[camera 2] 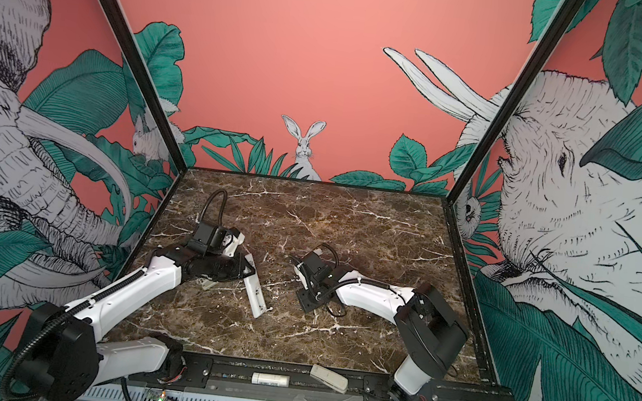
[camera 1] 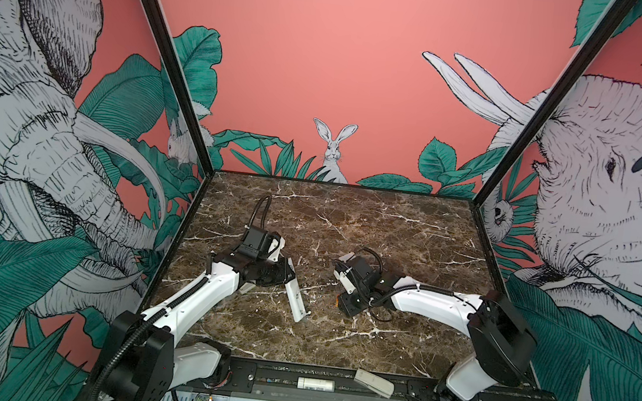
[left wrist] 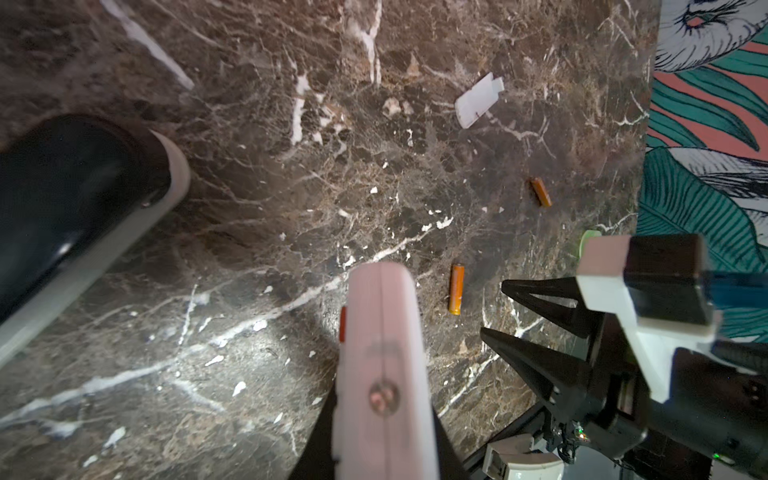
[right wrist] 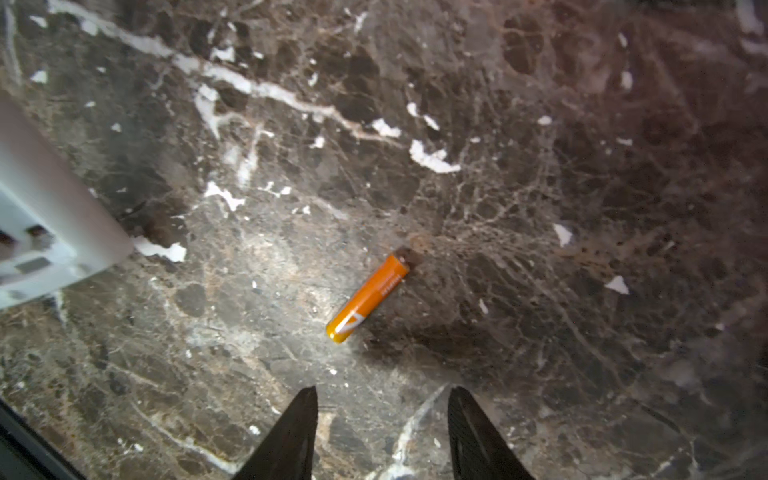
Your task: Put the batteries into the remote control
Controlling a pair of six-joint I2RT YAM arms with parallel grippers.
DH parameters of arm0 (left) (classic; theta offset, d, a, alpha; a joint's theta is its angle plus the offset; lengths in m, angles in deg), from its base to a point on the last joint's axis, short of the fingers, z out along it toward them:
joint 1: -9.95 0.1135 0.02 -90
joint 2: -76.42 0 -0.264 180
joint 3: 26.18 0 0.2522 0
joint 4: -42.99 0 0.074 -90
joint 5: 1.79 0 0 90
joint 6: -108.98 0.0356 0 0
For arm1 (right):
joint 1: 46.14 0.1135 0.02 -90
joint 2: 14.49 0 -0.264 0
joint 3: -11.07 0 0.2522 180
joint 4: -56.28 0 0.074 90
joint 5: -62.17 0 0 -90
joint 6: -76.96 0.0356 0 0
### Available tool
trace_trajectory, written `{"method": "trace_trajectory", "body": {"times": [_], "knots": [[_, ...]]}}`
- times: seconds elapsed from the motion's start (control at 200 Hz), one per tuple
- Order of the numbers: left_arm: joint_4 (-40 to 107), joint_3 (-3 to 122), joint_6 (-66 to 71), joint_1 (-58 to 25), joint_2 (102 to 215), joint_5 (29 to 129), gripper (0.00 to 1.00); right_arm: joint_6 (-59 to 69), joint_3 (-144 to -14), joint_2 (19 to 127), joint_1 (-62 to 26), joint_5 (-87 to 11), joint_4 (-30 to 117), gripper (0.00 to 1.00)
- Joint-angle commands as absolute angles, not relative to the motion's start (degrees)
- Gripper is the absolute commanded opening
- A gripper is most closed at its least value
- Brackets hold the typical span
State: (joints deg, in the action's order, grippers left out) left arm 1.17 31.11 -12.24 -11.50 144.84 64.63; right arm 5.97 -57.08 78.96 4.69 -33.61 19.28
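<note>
My left claw [left wrist: 382, 440] is pinching the remote control [left wrist: 382, 332] by one end, so the white bar juts out past its tips; I cannot tell whether the free end touches the worktop [left wrist: 249, 187]. The remote looks like stiff, light plastic, but held that far back it will lever if I press on the free end. The other arm's wrist view shows recesses at that end, which I take for the open bay. Off to the side of the remote's tip, between the two claws, the nearer battery [left wrist: 456, 289] lies flat on the marble. The second battery [left wrist: 540, 192] rests well apart from it, and a small white cover [left wrist: 478, 99] lies farther off still. My right claw [right wrist: 382, 432] hangs spread and empty, with the nearer battery just ahead of its tips, lying aslant. These cells are small, hard, smooth and round, so I expect them to roll or squirt out of a pinch; I would take one across the middle of the barrel, jaws square to its length
</note>
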Motion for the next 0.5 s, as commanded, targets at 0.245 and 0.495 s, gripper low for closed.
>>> {"method": "trace_trajectory", "body": {"times": [0.245, 0.495], "knots": [[-0.57, 31.16, -10.13, -11.64, 141.70, 65.30, 0.00, 12.84, -58.26, 80.95, 3.52, -28.25, 18.52, 0.44], [-0.91, 29.91, -9.76, -11.56, 139.28, 65.60, 0.00, 13.60, -59.97, 83.33, 3.43, -24.79, 15.45, 0.37]]}}
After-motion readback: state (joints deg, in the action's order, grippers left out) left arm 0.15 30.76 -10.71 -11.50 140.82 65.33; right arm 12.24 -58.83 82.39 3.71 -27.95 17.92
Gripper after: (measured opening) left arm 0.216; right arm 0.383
